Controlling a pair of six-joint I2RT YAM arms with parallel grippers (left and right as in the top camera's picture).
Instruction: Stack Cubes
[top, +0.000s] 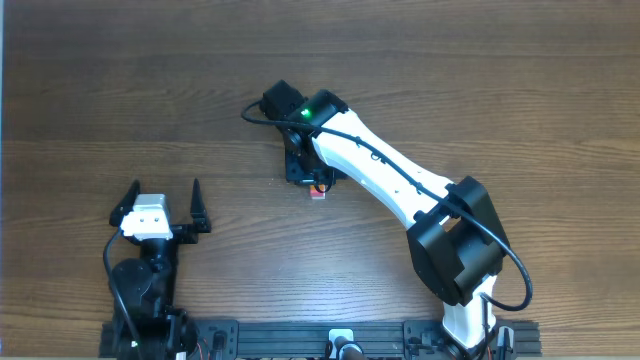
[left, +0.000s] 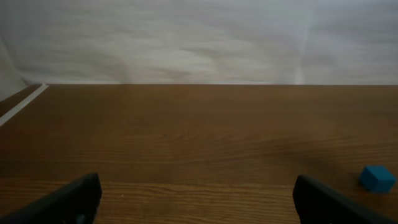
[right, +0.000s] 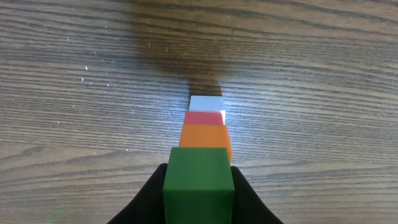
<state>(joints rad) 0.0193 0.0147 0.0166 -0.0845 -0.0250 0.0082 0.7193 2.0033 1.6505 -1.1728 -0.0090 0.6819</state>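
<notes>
My right pincer (right: 198, 198) pinched a smooth green cube (right: 198, 174) right above the orange cube (right: 205, 140), red cube (right: 204, 117) and white cube (right: 206, 102), stacked on the grainy wood table (right: 74, 124). My left pincer (top: 165, 188) was spread wide, with a blue cube (left: 377, 178) lying farther off.

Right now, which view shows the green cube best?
Right wrist view: the green cube sits in the right gripper, over the stack. From the top, the arm covers it; the left wrist view faces elsewhere.
</notes>
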